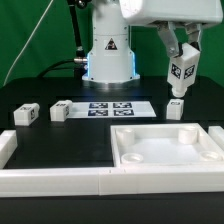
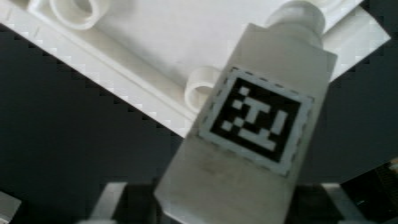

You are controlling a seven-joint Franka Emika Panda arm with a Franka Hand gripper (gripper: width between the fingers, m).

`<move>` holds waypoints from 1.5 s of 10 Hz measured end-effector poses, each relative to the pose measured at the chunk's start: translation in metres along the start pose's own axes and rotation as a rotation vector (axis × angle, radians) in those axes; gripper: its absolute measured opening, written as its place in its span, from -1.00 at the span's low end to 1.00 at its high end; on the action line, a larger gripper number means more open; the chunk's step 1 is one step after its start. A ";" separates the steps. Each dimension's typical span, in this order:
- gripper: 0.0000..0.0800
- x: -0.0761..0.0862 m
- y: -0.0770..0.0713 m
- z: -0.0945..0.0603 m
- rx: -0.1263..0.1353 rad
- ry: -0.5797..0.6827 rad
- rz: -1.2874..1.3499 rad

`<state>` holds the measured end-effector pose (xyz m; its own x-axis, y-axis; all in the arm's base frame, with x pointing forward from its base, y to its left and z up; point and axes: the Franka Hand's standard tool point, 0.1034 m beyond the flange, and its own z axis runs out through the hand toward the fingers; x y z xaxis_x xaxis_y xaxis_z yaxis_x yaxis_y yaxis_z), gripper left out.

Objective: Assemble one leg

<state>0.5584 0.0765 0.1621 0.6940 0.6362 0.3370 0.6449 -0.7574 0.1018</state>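
— What do we find in the tabletop (image 1: 165,150)?
— A shallow moulded recess, with a round socket (image 2: 75,11) at each corner.
— And the leg (image 1: 182,72)?
— A white block, narrowing toward one end, with a black-and-white tag on its face. Our hand (image 1: 183,55) pinches it tilted in the air beyond the tabletop's far edge, just above a second leg (image 1: 175,109) lying on the counter (image 1: 60,140).

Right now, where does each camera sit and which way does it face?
Exterior view: across the table, facing the robot's base; shows the gripper shut on the leg.
Wrist view: on the wrist, looking along the leg onto the tabletop; gripper parts too blurred to tell.
Shared: the leg, the tabletop.
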 end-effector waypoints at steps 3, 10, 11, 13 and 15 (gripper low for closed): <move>-0.17 -0.004 0.034 0.015 -0.084 0.048 -0.148; -0.17 0.002 0.052 0.032 -0.137 0.089 -0.202; -0.17 0.016 0.048 0.036 -0.117 0.096 -0.182; -0.17 0.025 0.052 0.038 -0.127 0.115 -0.181; -0.17 0.026 0.056 0.040 -0.163 0.153 -0.162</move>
<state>0.6252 0.0570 0.1394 0.5214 0.7308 0.4406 0.6752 -0.6690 0.3107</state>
